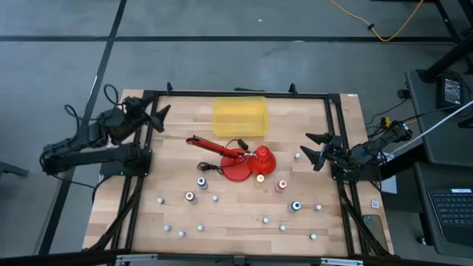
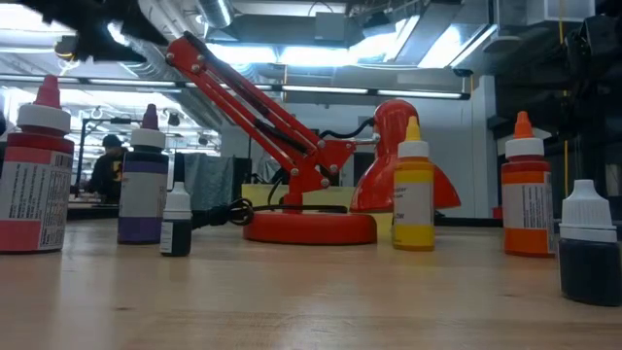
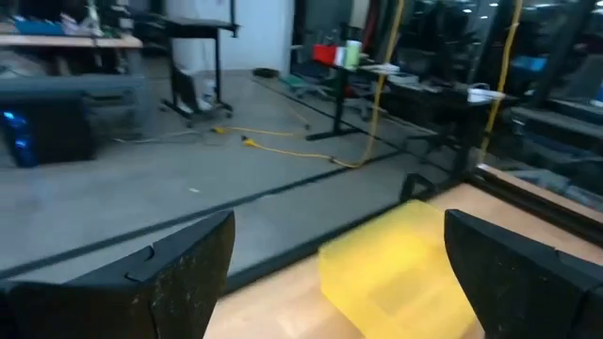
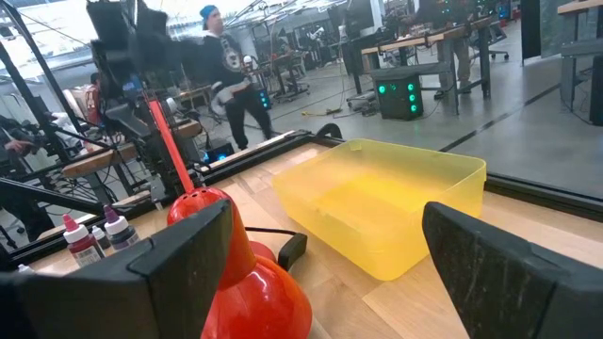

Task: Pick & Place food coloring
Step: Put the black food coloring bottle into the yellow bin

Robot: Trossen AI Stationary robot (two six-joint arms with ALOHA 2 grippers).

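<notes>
Yellow and translucent, the plastic bin [image 1: 240, 117] sits empty at the far side of the wooden table [image 1: 177, 166], and we judge the job has yet to begin. None of the food coloring has been lifted: the purple bottle [image 1: 202, 182], the dark red bottle [image 1: 190, 196], the yellow bottle [image 1: 260, 178], the orange-red bottle [image 1: 282, 185] and the blue bottle [image 1: 296, 206] all stand upright on the near half of the table, clustered beside a red desk lamp [image 1: 244, 161]. We see the left gripper [image 1: 158, 116] moving at the table's left edge and the right gripper [image 1: 318, 148] parked at its right edge, each with fingers spread apart and nothing between them. All five bottles are left to move.

Only the overhead camera gives us both arms and the full layout. The table-level camera shows the bottles' labels and pale tips. The right wrist camera catches a person [image 4: 222, 58] walking in the room behind.
</notes>
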